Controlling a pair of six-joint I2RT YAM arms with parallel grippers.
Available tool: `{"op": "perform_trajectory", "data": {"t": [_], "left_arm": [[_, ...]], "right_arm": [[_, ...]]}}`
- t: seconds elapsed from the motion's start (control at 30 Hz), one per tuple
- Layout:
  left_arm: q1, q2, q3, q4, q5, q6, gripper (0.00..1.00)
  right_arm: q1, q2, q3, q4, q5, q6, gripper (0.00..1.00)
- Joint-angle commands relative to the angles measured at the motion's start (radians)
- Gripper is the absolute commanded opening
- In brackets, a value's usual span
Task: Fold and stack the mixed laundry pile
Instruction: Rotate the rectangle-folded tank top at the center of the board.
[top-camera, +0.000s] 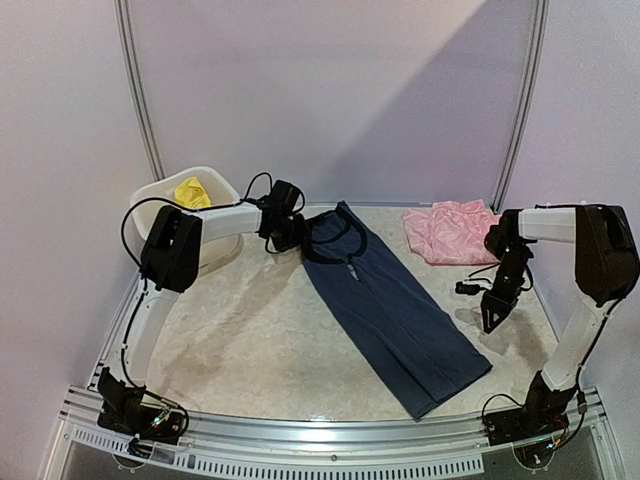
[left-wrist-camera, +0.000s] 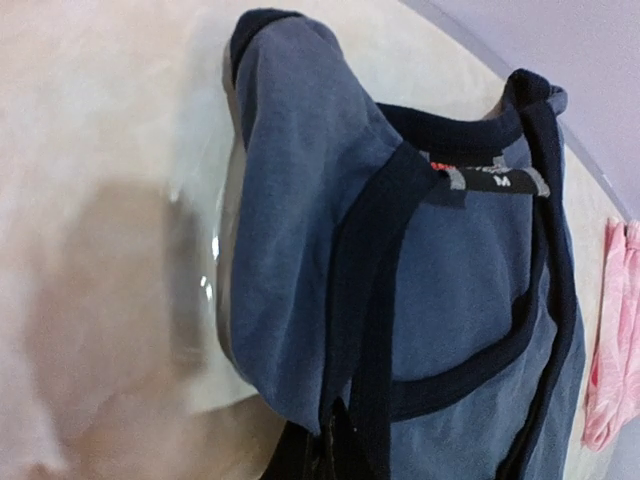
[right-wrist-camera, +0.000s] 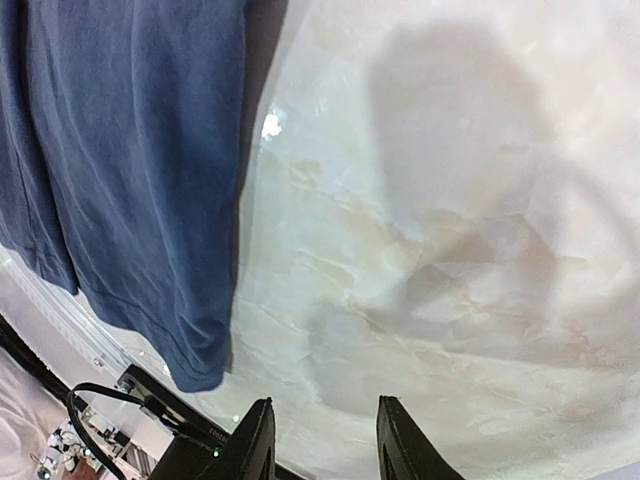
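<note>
Three garments and two grippers, entered from the near edge outward.

1. Right gripper (top-camera: 493, 318): hangs low over bare table (top-camera: 230, 340), just right of the navy top (top-camera: 390, 310) near its hem. Fingers (right-wrist-camera: 255, 440) apart, nothing between them. Probably staged to take the hem side once the next fold begins.

2. Navy top: sleeveless with dark binding, laid flat on a diagonal, hem near-right and neckline far-left. Lying smooth suits a further fold. Lengthwise fold already made.

3. Left gripper (top-camera: 292, 232): clamped on the top's far-left shoulder. The wrist view shows the cloth bunched and raised off the table at the pinch. A shoulder grip likely serves to carry that edge across the body of the garment.

4. Pink piece (top-camera: 455, 232): crumpled at far right, well apart from the navy top. Unfolded, apparently awaiting its turn.

5. Yellow piece (top-camera: 192, 190): bunched inside the white tub (top-camera: 222, 176) at far left, beyond the left arm. Judged the last of the pile to be drawn.
</note>
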Motion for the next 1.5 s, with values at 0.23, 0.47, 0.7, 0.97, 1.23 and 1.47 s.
{"op": "perform_trajectory", "data": {"t": [0.23,0.47,0.7,0.97,1.23,1.47], "left_arm": [[0.073,0.144,0.283,-0.205,0.11,0.115,0.17],[0.055,-0.194,0.016,-0.087,0.043,0.237,0.51],[-0.053,-0.501,-0.404,-0.003,0.042,0.178,0.5],[-0.27,-0.721,-0.739,0.071,-0.016,0.081,0.46],[-0.448,-0.748,-0.821,0.057,0.025,0.05,0.47],[-0.529,-0.751,-0.902,0.185,0.077,-0.148,0.53]], "right_arm": [[0.048,0.039,0.01,0.01,-0.074,0.029,0.36],[0.057,0.04,-0.041,0.028,-0.061,0.005,0.41],[0.083,0.063,-0.105,0.044,-0.055,0.005,0.41],[0.17,0.067,-0.159,0.035,-0.066,0.029,0.19],[0.251,0.015,-0.181,0.036,-0.066,0.072,0.24],[0.152,-0.113,-0.131,0.077,0.059,0.183,0.59]]}}
